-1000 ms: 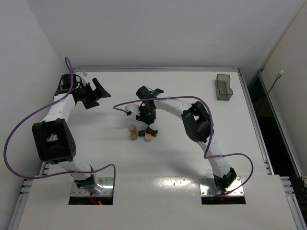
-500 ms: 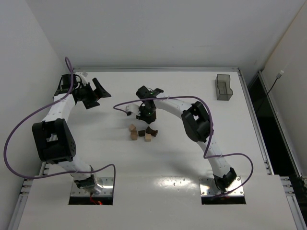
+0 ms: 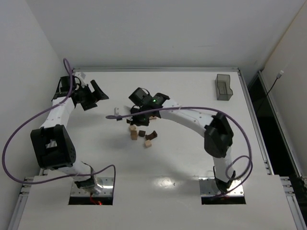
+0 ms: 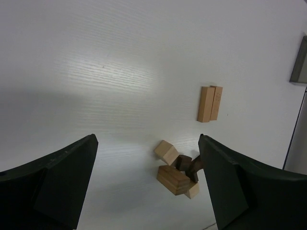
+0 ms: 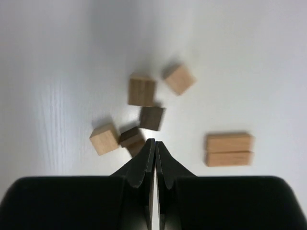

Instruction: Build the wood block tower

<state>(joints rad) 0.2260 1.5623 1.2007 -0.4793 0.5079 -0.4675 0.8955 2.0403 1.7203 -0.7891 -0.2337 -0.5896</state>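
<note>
— White bench (image 3: 182,158): what's changed?
— Left fingers (image 4: 67,177) stand wide apart and empty, as before. Right fingers (image 5: 143,168) have pinched shut on nothing and swung left above the wood blocks (image 5: 142,91).
— Any tower?
— None. Tan and dark pieces lie scattered mid-bench.

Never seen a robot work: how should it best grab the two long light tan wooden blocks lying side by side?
Probably from straight above, at mid-length, fingers on the outer long sides of the pair of long light tan wooden blocks. They lie flat and touching, leaving no gap for a finger between them, and sit apart from the small wooden blocks.
</note>
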